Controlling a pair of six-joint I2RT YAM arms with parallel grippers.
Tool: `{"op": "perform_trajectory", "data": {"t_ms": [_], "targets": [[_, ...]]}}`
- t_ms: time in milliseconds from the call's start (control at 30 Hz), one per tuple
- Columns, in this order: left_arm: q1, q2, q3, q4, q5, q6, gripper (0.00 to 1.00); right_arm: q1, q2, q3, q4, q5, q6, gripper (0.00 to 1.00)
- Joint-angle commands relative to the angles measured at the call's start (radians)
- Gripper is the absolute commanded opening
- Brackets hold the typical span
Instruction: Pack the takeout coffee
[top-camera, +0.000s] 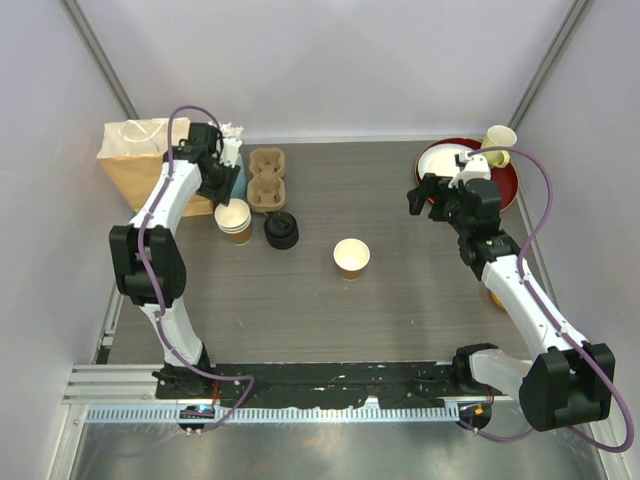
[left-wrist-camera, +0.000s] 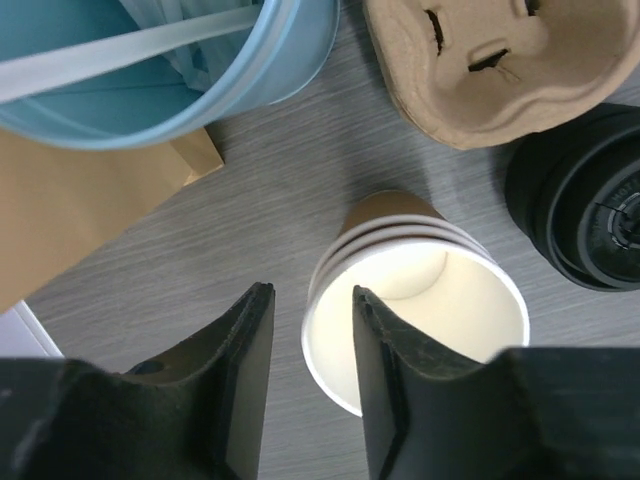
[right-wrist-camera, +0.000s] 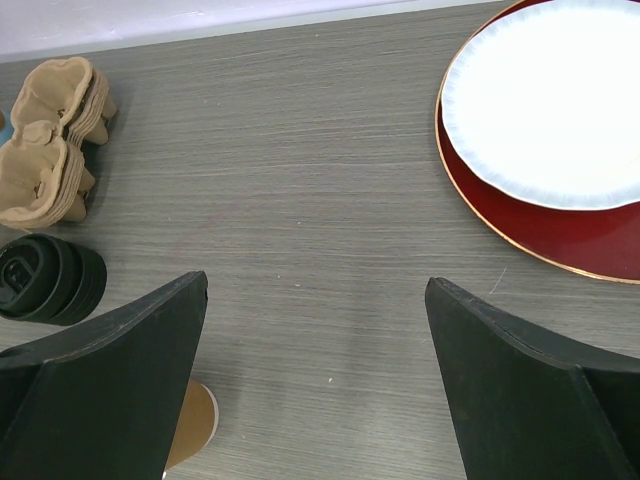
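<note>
Over at the far left of the table (top-camera: 400, 310), the left gripper (left-wrist-camera: 310, 300) hangs above a stack of brown paper cups (left-wrist-camera: 420, 300). Its fingers are only narrowly parted and straddle the top cup's near rim, one over the open mouth and one outside, with a sliver of table showing between the outer finger and the rim. A stack of black lids (top-camera: 281, 230) sits just right of those cups, the cardboard carriers (top-camera: 266, 178) lie behind them, and a single open cup (top-camera: 351, 257) stands alone near the middle. The right gripper (right-wrist-camera: 318, 285) is spread wide over bare wood beside the red plate (right-wrist-camera: 560, 240), which carries a white plate (right-wrist-camera: 560, 110).
</note>
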Motion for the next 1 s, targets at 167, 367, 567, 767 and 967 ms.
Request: {"op": "perform_trajectory", "data": {"t_ms": [167,367,567,767,967], "targets": [[-0.003,0.03,0.049,0.015,-0.007,0.007,0.27,0.0,-0.011,0.005,0.047,0.001,-0.011,0.96],[-0.001,0.01,0.055,0.006,-0.021,0.007,0.09,0.002,-0.011,0.005,0.047,0.0,-0.009,0.96],[-0.003,-0.02,0.064,-0.017,-0.004,0.008,0.0,0.002,-0.01,0.005,0.047,-0.004,-0.009,0.96],[-0.001,-0.051,0.079,-0.068,0.022,0.013,0.0,0.0,-0.007,0.008,0.048,-0.011,-0.011,0.96],[0.019,-0.088,0.104,-0.115,0.131,0.005,0.0,0.0,-0.002,0.013,0.047,-0.025,-0.011,0.96]]}}
